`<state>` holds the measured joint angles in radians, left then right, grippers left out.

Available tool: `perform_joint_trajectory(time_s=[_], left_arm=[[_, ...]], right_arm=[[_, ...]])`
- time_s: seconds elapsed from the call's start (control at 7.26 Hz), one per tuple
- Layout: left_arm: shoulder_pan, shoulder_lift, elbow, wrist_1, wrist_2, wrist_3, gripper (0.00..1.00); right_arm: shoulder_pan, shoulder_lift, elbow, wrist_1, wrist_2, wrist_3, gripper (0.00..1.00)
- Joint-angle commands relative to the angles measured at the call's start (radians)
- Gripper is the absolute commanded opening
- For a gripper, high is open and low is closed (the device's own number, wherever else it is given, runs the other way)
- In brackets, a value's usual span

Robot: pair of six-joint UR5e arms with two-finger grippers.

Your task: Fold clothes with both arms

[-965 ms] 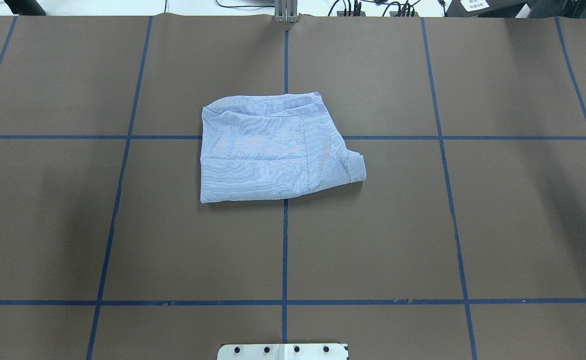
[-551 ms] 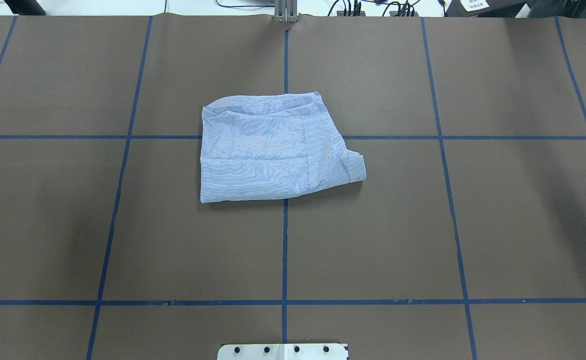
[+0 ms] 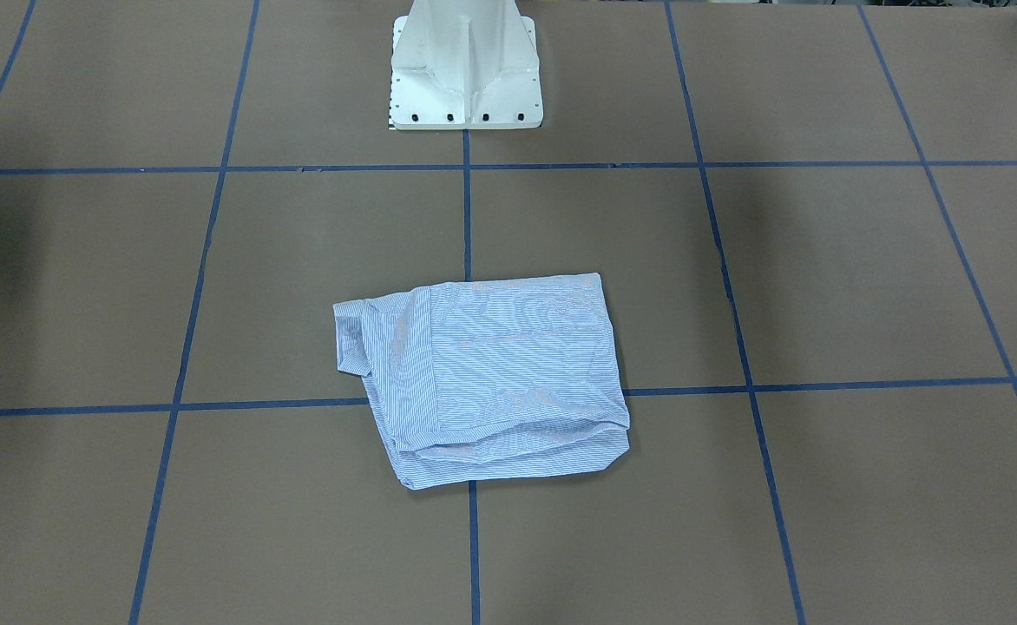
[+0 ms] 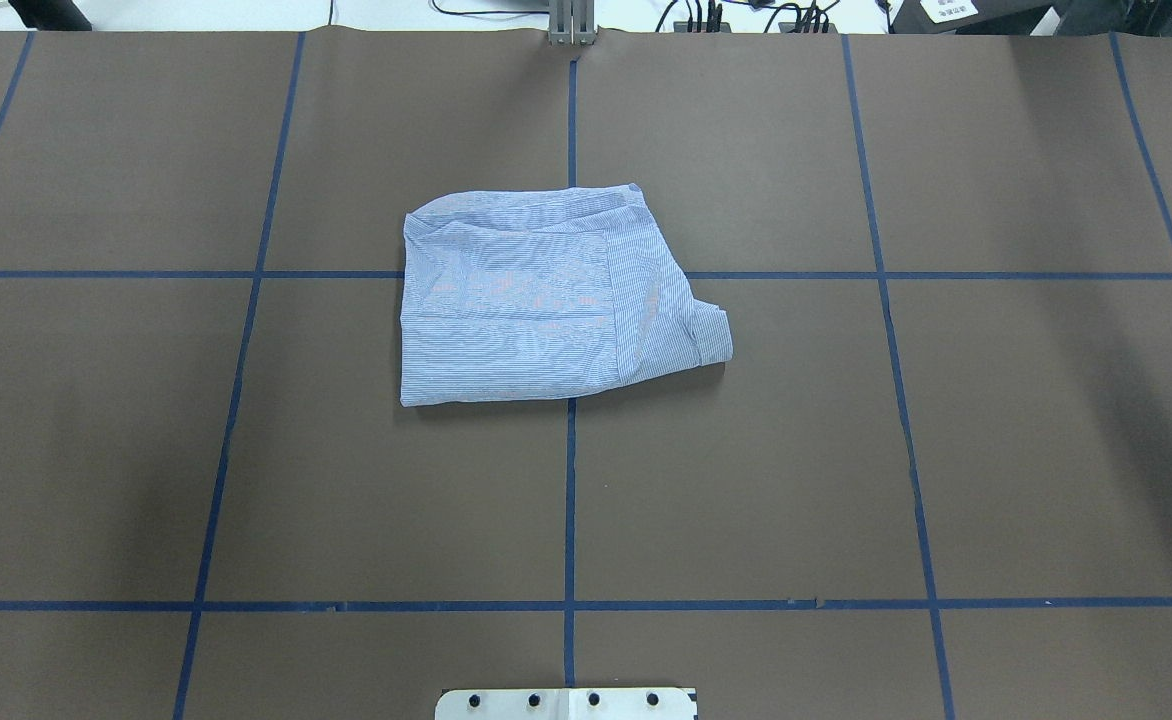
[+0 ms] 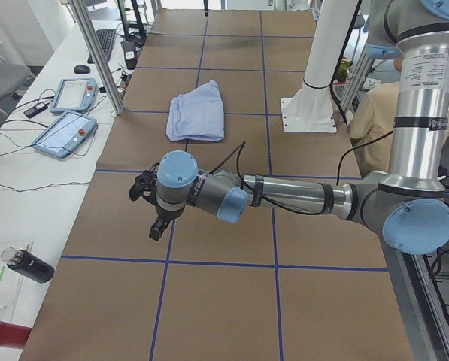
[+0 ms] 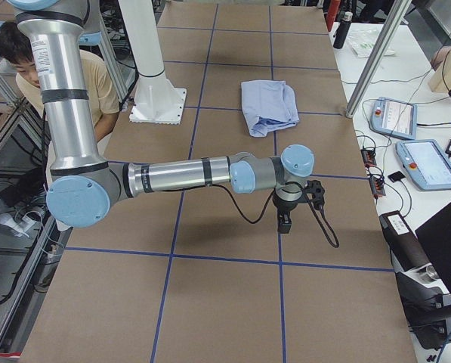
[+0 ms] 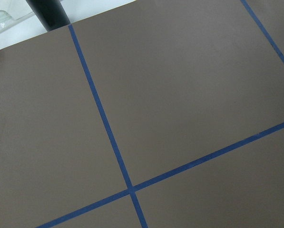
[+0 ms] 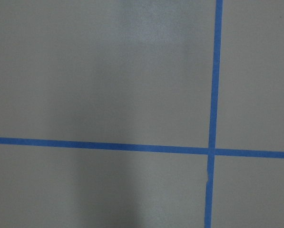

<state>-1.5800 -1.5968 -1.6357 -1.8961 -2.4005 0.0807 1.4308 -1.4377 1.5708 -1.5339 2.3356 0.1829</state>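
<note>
The shirt [image 4: 546, 300] is seen as thin, soft woven cloth, matt and creased. The table cover [image 4: 996, 450] under the shirt appears as matt brown paper, crossed by smooth blue tape [image 4: 569, 500]. Near the shirt, the pedestal base [image 3: 465, 78] looks like smooth white-painted metal. The left arm [image 5: 292, 195] and right arm [image 6: 180, 175] are built of satin silver metal tubes, capped in glossy pale blue plastic.

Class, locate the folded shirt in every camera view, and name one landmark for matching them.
Front-facing: shirt just below centre.
Overhead: shirt just above centre.
Exterior left: shirt upper middle.
Exterior right: shirt upper middle.
Left wrist: not in it.
Right wrist: not in it.
Landmark: the white base, in all four exterior views.
</note>
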Motion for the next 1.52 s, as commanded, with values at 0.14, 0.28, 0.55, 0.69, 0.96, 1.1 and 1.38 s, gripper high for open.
perform_joint_trajectory(time_s=[0.14, 0.28, 0.55, 0.69, 0.96, 1.1, 1.38], left_arm=[[0.003, 0.030, -0.013, -0.006, 0.000, 0.002, 0.99], [0.003, 0.044, -0.025, -0.005, -0.003, 0.002, 0.99], [0.002, 0.102, -0.131, -0.006, -0.005, -0.010, 0.99], [0.000, 0.116, -0.147, -0.005, -0.009, -0.010, 0.99], [0.005, 0.095, -0.129, -0.004, -0.011, -0.010, 0.99], [0.005, 0.090, -0.138, -0.005, -0.009, -0.010, 0.99], [0.006, 0.090, -0.138, -0.008, -0.009, -0.009, 0.99]], right_arm=[[0.000, -0.052, 0.014, 0.012, 0.007, 0.000, 1.00], [0.000, -0.093, 0.070, 0.011, 0.005, 0.000, 1.00], [0.000, -0.119, 0.106, 0.012, 0.023, 0.003, 1.00], [-0.001, -0.115, 0.095, 0.009, 0.027, 0.004, 1.00], [-0.003, -0.107, 0.110, 0.012, 0.030, 0.004, 1.00], [-0.009, -0.104, 0.110, 0.014, 0.028, 0.016, 1.00], [-0.012, -0.104, 0.109, 0.014, 0.025, 0.020, 1.00]])
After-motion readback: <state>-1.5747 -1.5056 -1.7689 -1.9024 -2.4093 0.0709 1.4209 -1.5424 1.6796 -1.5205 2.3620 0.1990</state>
